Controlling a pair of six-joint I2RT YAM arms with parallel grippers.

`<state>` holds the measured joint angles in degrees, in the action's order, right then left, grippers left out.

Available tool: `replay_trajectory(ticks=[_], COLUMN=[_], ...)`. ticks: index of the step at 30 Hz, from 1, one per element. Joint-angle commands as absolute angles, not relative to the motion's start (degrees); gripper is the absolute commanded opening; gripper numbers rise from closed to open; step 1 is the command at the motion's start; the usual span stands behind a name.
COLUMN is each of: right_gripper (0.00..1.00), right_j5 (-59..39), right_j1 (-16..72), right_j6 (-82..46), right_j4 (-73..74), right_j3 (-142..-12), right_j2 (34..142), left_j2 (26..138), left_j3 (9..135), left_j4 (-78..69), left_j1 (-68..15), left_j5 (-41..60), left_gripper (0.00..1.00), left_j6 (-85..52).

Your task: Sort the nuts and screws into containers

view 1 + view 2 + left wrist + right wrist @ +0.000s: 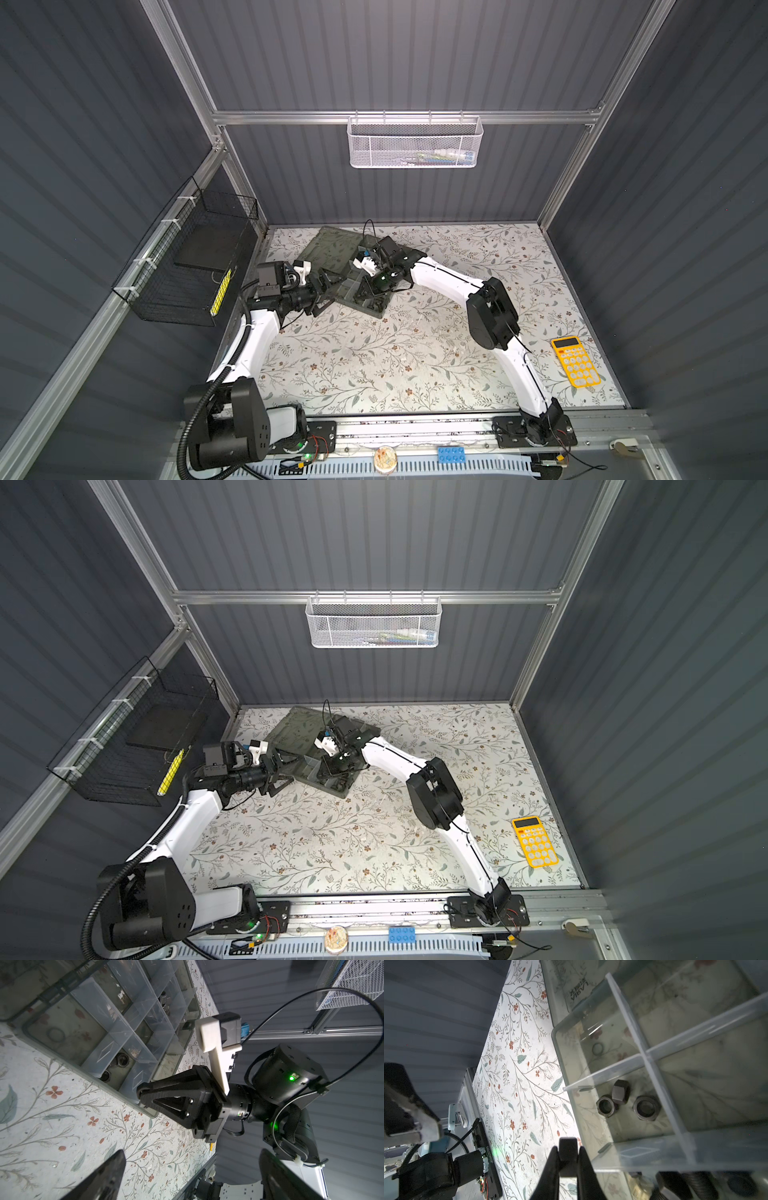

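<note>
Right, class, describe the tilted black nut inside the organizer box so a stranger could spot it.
Start at the organizer box on the floral table. One compartment along its wall holds three black nuts. The target stands on edge, showing flat sides; both neighbours lie flat, holes up.

The flat grey-green translucent plastic organizer box (376, 311) lies open at the far left of the table (415, 365). Three black hexagonal metal nuts (646, 1107) share one clear-walled compartment (623, 1128), two lying flat and one tipped on edge. A fourth black nut (568, 1142) is pinched in the right gripper (568, 1150).
</note>
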<state>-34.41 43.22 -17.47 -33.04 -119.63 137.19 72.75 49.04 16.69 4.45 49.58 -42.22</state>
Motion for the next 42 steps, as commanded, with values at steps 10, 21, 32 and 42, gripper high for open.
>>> replay_trajectory(ticks=[10, 21, 32, 42], right_gripper=[0.32, 0.99, 0.99, 0.99], right_j5=[-31.5, -26.3, -16.5, 8.2], right_j1=[43.0, 39.1, 16.3, -0.1], right_j6=[-16.1, -17.2, -30.9, -27.5], right_j4=[-37.5, -30.8, -9.6, -8.4], right_j3=[-125.1, -109.7, -68.4, -48.9], right_j2=[139.0, 122.1, 92.0, 77.7], left_j2=[72.4, 73.3, 79.4, 85.3], left_j3=[49.8, 55.4, 50.2, 41.2], left_j4=[19.1, 22.5, 12.2, -8.3], left_j1=[5.2, 5.2, 5.2, 5.2], left_j5=[48.0, 30.4, -2.3, -17.1], left_gripper=[1.0, 1.0, 1.0, 1.0], left_j6=[-38.8, -34.2, -29.2, -18.3])
